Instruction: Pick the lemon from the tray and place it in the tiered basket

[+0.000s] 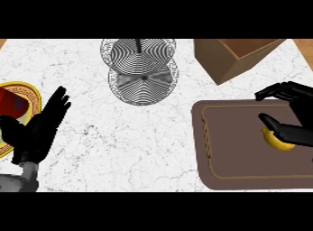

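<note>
The yellow lemon (278,141) lies on the brown tray (235,153) at the right, mostly hidden under my right hand (304,113). That hand arches over the lemon, fingers curved above it and the thumb reaching across its upper right side. The wire tiered basket (142,72) stands at the back centre, well to the left of the tray. My left hand (35,131) rests open at the left, fingers up, holding nothing.
A brown cardboard box (235,56) stands behind the tray at the back right. A yellow-rimmed plate (27,92) at the left edge carries a red can (2,101). White marble counter (119,149) lies between the hands.
</note>
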Motion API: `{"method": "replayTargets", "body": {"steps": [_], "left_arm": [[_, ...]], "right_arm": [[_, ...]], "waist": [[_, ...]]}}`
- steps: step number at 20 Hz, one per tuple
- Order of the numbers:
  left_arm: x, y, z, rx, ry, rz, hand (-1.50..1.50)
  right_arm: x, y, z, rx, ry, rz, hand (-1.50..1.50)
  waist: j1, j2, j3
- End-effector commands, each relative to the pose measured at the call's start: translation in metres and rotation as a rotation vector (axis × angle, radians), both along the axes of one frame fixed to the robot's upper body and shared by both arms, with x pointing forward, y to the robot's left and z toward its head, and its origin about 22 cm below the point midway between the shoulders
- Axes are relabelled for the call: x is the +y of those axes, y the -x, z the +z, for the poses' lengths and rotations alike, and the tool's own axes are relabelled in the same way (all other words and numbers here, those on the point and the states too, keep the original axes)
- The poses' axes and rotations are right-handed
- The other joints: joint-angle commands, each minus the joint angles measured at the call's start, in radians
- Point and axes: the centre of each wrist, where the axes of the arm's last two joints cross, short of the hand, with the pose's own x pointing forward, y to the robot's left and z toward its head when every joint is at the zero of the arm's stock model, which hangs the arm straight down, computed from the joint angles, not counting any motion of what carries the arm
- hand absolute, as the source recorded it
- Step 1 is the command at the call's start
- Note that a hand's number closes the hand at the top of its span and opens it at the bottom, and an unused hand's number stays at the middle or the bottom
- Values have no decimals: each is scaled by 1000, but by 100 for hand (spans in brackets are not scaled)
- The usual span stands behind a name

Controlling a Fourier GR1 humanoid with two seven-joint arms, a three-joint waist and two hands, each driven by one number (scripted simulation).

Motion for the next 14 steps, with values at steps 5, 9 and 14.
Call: {"method": "replayTargets", "body": {"steps": [5, 9, 14], "left_arm": [[8, 2, 1, 0, 1, -24, 0], [22, 9, 6, -5, 1, -24, 0], [22, 7, -3, 0, 0, 0, 0]], "right_arm": [[-75, 47, -30, -146, 132, -94, -150], [-79, 46, 22, -248, 421, -103, -150], [-96, 51, 92, -237, 873, -17, -150]], "waist": [[16, 8, 1], [19, 4, -1], [10, 6, -3]]}}
